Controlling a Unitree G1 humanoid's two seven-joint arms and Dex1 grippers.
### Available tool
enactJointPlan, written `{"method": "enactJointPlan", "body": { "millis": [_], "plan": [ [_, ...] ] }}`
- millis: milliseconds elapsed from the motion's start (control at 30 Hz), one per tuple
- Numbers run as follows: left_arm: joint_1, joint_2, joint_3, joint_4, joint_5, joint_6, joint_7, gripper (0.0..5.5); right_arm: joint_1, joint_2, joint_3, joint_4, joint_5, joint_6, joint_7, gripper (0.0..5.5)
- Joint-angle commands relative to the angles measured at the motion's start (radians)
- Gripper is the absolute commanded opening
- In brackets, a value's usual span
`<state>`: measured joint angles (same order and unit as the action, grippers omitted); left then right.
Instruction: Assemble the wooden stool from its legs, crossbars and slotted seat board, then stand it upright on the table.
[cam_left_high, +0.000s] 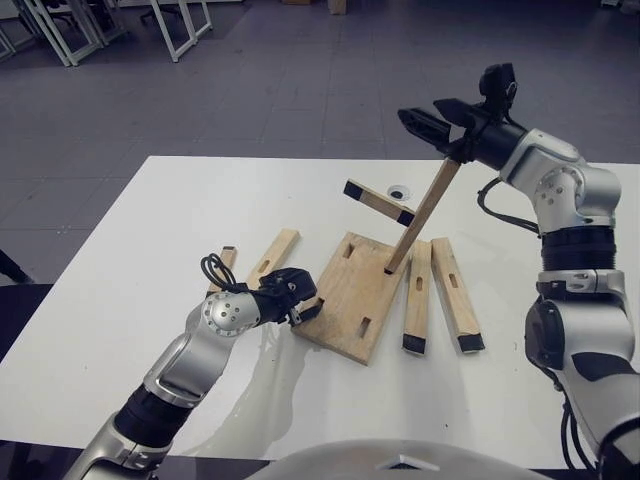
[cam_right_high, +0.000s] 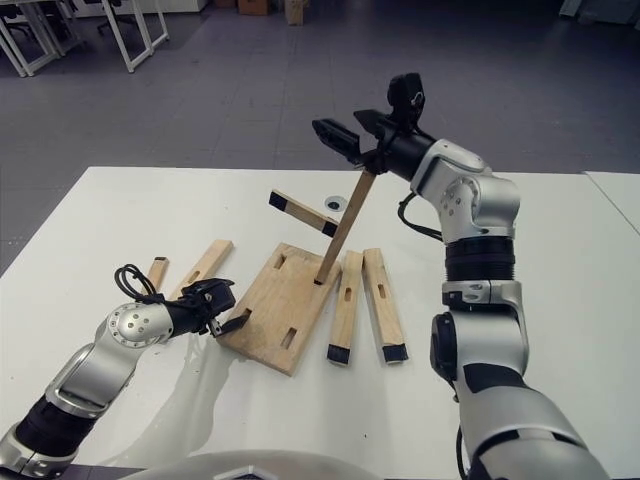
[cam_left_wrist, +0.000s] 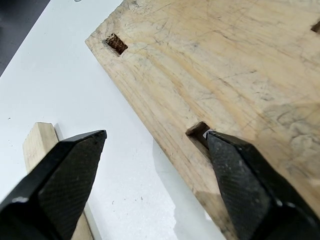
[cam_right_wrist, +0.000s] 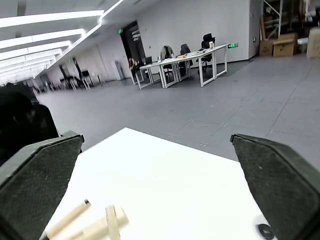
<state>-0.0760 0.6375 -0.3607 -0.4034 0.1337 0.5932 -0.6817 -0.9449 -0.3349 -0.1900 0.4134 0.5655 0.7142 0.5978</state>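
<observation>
Left hand (cam_left_wrist: 155, 136) spread over the seat board (cam_left_high: 350, 300) edge; right hand (cam_left_high: 422, 112), also spread, at top of 1 leaning leg (cam_left_high: 420, 215).

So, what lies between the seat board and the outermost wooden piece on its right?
Another slotted piece lies flat there, beside the outer piece and near the seat board, as both eye views show.
</observation>
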Motion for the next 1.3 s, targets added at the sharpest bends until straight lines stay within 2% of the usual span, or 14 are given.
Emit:
{"method": "enactJointPlan", "body": {
  "millis": [33, 133, 300, 433, 567, 767, 1033, 1300],
  "plan": [
    [0.015, -0.042, -0.030, 0.018, 0.013, 0.103, 0.029, 3.72, -0.189, -0.023, -0.171, -0.054, 0.115, -0.020, -0.098, 5.48],
    [0.004, -0.101, -0.006, 0.009, 0.009, 0.208, 0.087, 3.72, -0.196, -0.066, -0.204, -0.033, 0.091, -0.078, -0.121, 5.48],
    [-0.029, -0.192, 0.010, 0.020, 0.015, 0.349, 0.187, 3.72, 0.065, -0.129, -0.205, -0.142, -0.012, -0.112, -0.210, 5.48],
    [-0.050, -0.263, 0.021, 0.051, 0.024, 0.431, 0.274, 3.72, 0.395, -0.156, -0.130, -0.376, -0.117, -0.110, -0.238, 5.48],
    [-0.106, -0.382, 0.065, 0.159, 0.033, 0.468, 0.403, 3.72, 0.817, -0.130, -0.030, -0.620, -0.166, -0.072, -0.232, 5.48],
    [-0.194, -0.490, 0.103, 0.232, 0.036, 0.431, 0.520, 3.72, 1.119, -0.124, 0.024, -0.884, -0.146, 0.021, -0.229, 5.48],
    [-0.252, -0.545, 0.196, 0.123, 0.008, 0.254, 0.585, 3.72, 1.265, -0.168, 0.092, -1.004, -0.176, 0.130, -0.240, 5.48],
    [-0.190, -0.461, 0.279, 0.016, 0.018, 0.194, 0.583, 3.72, 1.272, -0.175, 0.077, -0.958, -0.281, 0.177, -0.323, 5.48]
  ]
}}
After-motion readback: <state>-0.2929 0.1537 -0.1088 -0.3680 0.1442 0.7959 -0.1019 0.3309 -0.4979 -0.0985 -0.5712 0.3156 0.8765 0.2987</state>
